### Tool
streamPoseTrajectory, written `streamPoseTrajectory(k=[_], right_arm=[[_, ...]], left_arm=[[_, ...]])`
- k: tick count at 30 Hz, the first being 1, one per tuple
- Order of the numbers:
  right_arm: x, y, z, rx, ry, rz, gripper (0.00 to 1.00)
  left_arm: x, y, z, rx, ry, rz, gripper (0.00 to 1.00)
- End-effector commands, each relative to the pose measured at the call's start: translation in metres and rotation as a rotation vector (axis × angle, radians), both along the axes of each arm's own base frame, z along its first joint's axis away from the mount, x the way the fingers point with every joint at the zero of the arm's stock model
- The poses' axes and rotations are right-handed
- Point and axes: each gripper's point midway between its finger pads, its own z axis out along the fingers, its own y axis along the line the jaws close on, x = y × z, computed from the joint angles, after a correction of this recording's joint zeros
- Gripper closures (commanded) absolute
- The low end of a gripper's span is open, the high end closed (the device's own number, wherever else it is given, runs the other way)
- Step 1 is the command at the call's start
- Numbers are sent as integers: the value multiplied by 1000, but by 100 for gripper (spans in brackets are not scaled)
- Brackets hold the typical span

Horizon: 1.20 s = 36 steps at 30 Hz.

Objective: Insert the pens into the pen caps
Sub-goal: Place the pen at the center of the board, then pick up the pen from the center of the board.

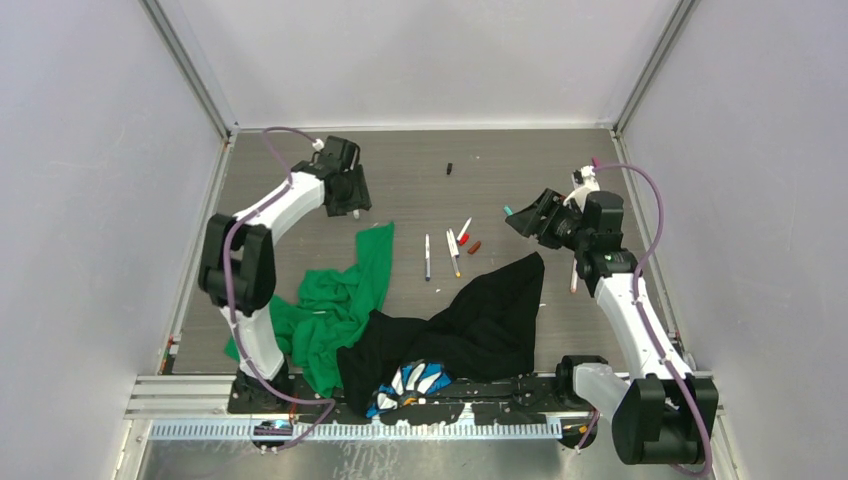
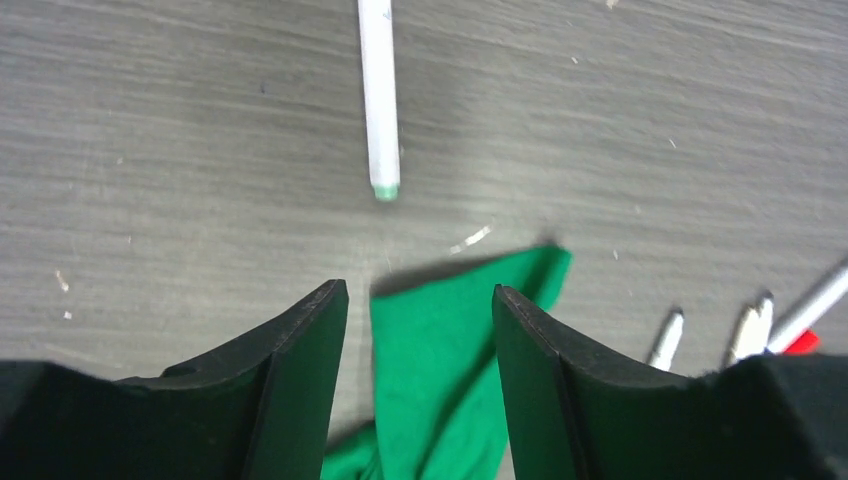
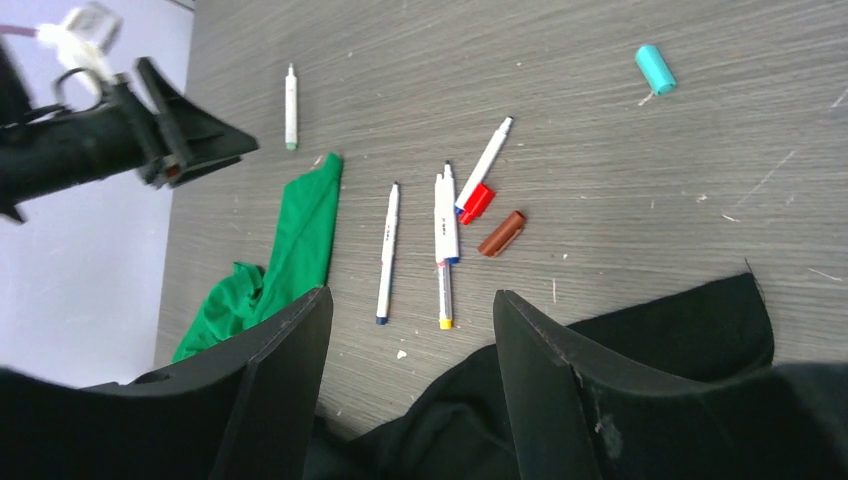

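Four white pens point(image 1: 427, 257) point(image 1: 453, 250) point(image 1: 463, 229) lie mid-table, with a red cap point(image 1: 463, 239) and a brown cap point(image 1: 474, 247) beside them. A black cap point(image 1: 449, 168) lies farther back and a teal cap point(image 1: 508, 211) lies by my right gripper point(image 1: 520, 222). The right wrist view shows the pens point(image 3: 386, 255) point(image 3: 443, 215), the red cap point(image 3: 477, 203), the brown cap point(image 3: 501, 233) and the teal cap point(image 3: 655, 69). My right gripper point(image 3: 412, 295) is open and empty. My left gripper point(image 2: 418, 290) is open and empty over the green cloth tip, near a green-tipped pen point(image 2: 379, 100).
A green cloth point(image 1: 345, 295) lies front left and a black cloth point(image 1: 480, 320) front centre, over a blue-and-white item point(image 1: 420, 380). A thin pen-like object point(image 1: 573, 279) lies beside the right arm. Grey walls and metal rails enclose the table.
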Motion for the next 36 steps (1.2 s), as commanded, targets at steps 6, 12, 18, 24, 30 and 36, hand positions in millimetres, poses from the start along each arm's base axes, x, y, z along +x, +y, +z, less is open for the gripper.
streamPoseTrajectory(k=[6,12,18,24,30,36], right_arm=[[-2,11,31,40,-108,43,34],[1,11,28,42,-93,40,34],[4,11,23,42,-78,39,34],[4,12,18,42,-65,40,34],[4,13,18,41,-64,43,34],[4,14,17,41,-63,45,34]], left_arm=[[53,13,-22,77,39,55,53],[57,16,-38,107,91,47,63],[59,26,-48,88,108,80,64],[59,25,-60,90,140,47,66],[60,22,-68,95,166,21,66],[57,24,-72,106,185,17,81]])
